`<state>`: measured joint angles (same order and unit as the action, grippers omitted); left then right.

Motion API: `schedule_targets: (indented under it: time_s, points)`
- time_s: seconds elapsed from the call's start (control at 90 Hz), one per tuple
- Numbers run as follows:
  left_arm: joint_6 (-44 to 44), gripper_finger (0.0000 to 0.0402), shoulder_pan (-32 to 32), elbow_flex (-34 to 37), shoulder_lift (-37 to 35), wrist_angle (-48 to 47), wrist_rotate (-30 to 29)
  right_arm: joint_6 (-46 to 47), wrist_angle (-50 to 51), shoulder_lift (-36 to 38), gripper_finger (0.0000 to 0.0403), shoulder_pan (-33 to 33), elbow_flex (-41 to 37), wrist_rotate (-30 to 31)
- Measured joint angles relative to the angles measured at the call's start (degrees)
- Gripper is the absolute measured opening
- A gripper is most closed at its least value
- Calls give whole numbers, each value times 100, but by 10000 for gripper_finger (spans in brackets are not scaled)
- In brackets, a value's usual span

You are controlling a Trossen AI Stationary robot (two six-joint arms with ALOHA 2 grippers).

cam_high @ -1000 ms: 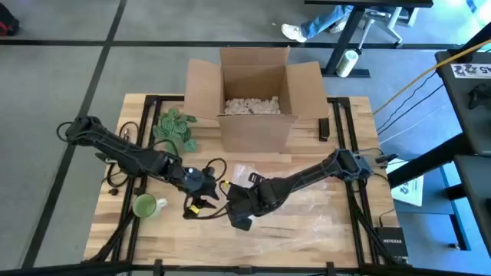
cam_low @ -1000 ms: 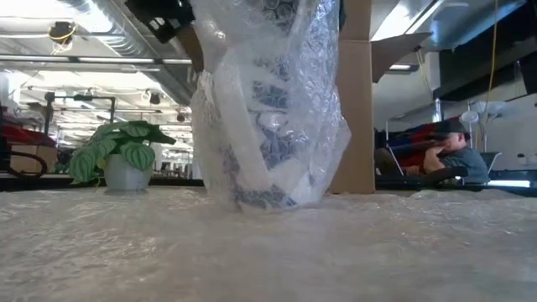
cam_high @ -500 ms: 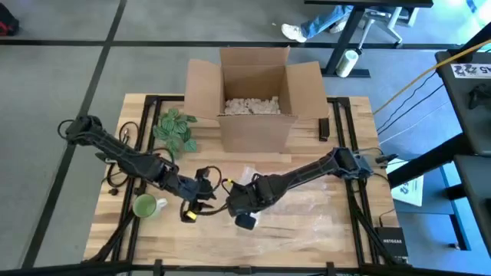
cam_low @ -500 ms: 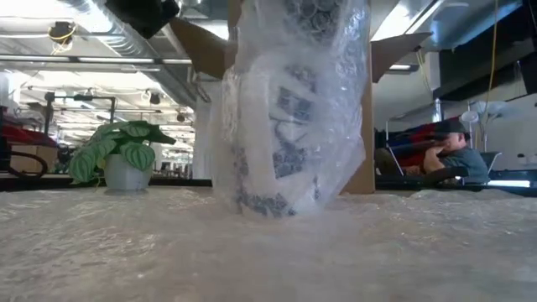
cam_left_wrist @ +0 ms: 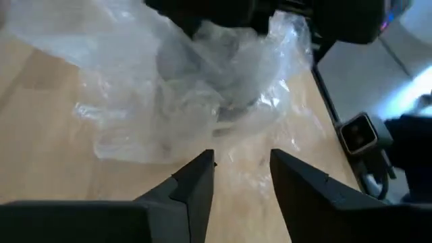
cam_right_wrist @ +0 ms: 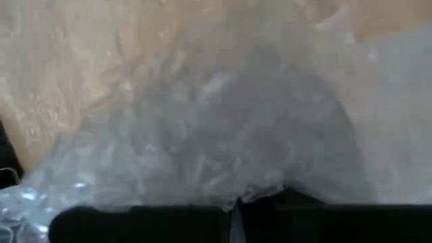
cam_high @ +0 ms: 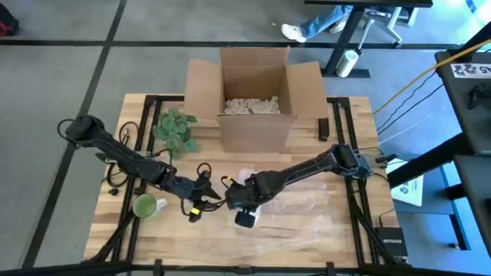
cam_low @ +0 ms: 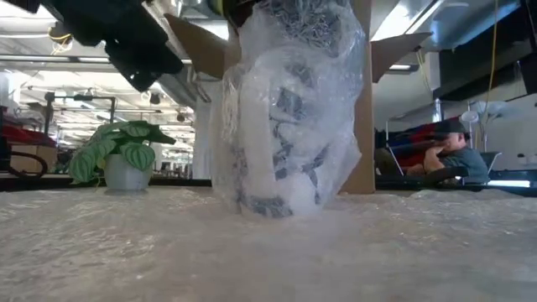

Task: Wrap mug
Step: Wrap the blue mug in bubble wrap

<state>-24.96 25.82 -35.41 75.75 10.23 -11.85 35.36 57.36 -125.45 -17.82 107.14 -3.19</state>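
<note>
Two arms working: both are reaching to the table's middle, in front of the cardboard box (cam_high: 257, 96).
High view, mug: the wrapped mug (cam_high: 244, 189) is standing near the table centre on a clear bubble wrap sheet (cam_high: 322, 211), under the right arm's wrist.
High view, right gripper: the right gripper (cam_high: 242, 201) is bearing down on the bundle from above, arm stretched low across the table; jaw state cannot be told.
High view, left gripper: the left gripper (cam_high: 205, 201) is lying low just beside the bundle, forearm running along the table edge side.
High view, bystanders: a green mug (cam_high: 146, 205) and a potted plant (cam_high: 176, 126) are sitting apart on the left.
Low view, mug: the patterned mug (cam_low: 281, 138) is standing upright on the sheet, loosely swathed in bubble wrap (cam_low: 336, 159) gathered at its top.
Left wrist view, jaws: the left gripper (cam_left_wrist: 241, 172) is showing its fingers (cam_left_wrist: 196, 182) parted moderately and holding nothing, aimed at the loose wrap skirt (cam_left_wrist: 155, 128).
Right wrist view: bunched wrap (cam_right_wrist: 223, 135) is filling most of the picture; dark fingers visible along the bottom edge.
Handling judgement, mug: likely rigid, moderately heavy and breakable; it is best steadied through the wrap at its body.
Handling judgement, wrap: light, soft, springy and slippery; taking a loose edge is advised.
</note>
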Motion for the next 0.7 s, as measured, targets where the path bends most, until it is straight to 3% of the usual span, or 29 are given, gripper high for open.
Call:
schedule_targets:
  time_s: [0.222,0.3,0.544,0.7]
  points:
    - [-95,129,-42,272,14,13,-999,-353,-85,-11,1,68,-29,-317]
    - [18,129,-179,299,33,44,-1089,-435,-91,-16,1,74,-29,-417]
    - [611,129,-849,307,172,29,-817,-588,-100,-26,1,66,-34,-571]
    - [1053,129,-1494,545,164,390,58,-686,-100,-31,1,66,-36,-651]
